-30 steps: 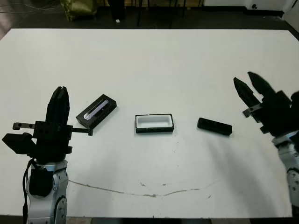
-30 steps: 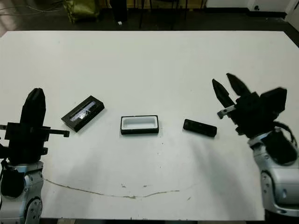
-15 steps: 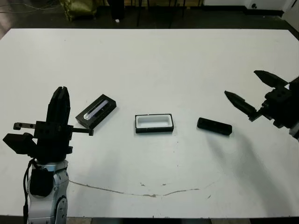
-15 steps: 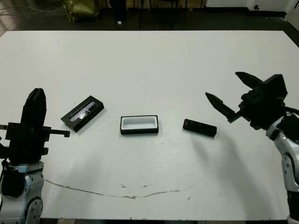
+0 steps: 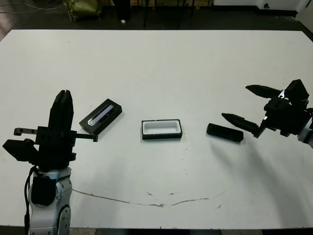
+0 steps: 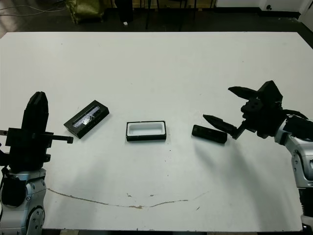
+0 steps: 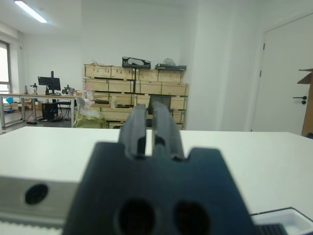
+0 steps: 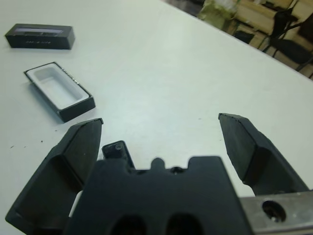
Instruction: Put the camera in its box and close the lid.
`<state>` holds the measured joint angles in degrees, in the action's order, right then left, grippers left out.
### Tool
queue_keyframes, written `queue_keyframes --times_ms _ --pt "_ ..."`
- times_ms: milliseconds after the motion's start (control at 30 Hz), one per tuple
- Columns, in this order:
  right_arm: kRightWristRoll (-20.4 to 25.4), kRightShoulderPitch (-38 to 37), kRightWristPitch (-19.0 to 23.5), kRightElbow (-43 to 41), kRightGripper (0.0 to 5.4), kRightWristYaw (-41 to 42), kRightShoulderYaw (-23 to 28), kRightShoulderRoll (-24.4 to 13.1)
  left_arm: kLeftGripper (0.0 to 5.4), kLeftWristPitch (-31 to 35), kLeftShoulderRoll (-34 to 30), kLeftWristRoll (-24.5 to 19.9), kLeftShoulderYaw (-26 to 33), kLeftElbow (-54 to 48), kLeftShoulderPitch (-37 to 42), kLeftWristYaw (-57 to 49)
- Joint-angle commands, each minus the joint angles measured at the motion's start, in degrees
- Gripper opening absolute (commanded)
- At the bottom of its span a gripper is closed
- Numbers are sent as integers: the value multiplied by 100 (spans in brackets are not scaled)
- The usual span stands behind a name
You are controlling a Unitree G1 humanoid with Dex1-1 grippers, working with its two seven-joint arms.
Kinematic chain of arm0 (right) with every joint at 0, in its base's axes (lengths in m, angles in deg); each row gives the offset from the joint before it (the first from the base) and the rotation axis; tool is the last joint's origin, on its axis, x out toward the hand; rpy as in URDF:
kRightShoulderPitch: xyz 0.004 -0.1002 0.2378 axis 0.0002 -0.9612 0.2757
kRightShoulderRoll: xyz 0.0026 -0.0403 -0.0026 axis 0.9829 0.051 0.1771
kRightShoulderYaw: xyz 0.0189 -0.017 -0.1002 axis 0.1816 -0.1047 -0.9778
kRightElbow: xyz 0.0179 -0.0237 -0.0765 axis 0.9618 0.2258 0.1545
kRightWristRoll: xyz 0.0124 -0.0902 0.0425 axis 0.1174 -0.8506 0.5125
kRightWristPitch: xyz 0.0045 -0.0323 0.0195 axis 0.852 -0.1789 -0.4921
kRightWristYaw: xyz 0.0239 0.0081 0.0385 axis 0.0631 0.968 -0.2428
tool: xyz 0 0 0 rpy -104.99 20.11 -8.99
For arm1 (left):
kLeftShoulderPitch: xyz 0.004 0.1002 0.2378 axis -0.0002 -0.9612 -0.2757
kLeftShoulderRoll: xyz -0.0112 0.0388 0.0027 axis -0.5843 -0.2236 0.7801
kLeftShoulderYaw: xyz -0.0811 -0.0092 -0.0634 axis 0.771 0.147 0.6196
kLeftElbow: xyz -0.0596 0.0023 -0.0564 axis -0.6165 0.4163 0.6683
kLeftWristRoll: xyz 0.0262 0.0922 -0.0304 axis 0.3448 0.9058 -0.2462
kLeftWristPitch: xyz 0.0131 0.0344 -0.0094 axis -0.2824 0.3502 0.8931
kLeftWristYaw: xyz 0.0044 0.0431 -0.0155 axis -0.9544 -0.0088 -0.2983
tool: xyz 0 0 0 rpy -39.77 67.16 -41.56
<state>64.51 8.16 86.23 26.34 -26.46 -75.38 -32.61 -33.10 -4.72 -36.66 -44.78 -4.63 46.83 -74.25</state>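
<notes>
A wide white table [image 5: 161,63] carries three small things in a loose row across its middle, each lying apart from the others, so nothing is packed yet. The left tool [image 5: 61,105] points forward and a little up near the table's left front, its two black fingers pressed together and holding nothing, apparently waiting its turn beside the lid [image 5: 100,116]. That lid, a flat black cover with a glossy window strip, lies at an angle left of the box [image 5: 161,129]. The box, a shallow black-rimmed tray with white lining, sits open and empty in the centre, ready to receive. The right tool [image 5: 244,105] reaches in from the right with fingers spread wide, one fingertip well above the table near the middle of the camera [image 5: 224,132], probably lining up a grasp. The camera, a slim black bar, rests flat on the table right of the box.
</notes>
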Motion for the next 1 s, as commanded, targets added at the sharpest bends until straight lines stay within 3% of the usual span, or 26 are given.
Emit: queue_keyframes --times_ms 33,200,600,700,867,1000 --pt "-115 65 -29 146 538 174 -134 -108 0 18 -77 6 39 121 -29 21" --pt "-228 187 36 381 538 382 -306 -167 0 30 -64 41 60 118 -18 -16" --pt "-571 195 -248 839 538 417 -564 -64 0 113 -90 -27 66 34 -58 19" --pt "-581 206 -376 1016 502 488 -601 -21 0 90 -80 -1 63 41 -61 6" --pt "-605 250 -435 1287 396 591 -684 33 0 105 -90 -27 67 51 -61 21" --pt "-771 197 -438 1231 410 512 -776 17 0 -8 -79 10 81 128 -34 24"
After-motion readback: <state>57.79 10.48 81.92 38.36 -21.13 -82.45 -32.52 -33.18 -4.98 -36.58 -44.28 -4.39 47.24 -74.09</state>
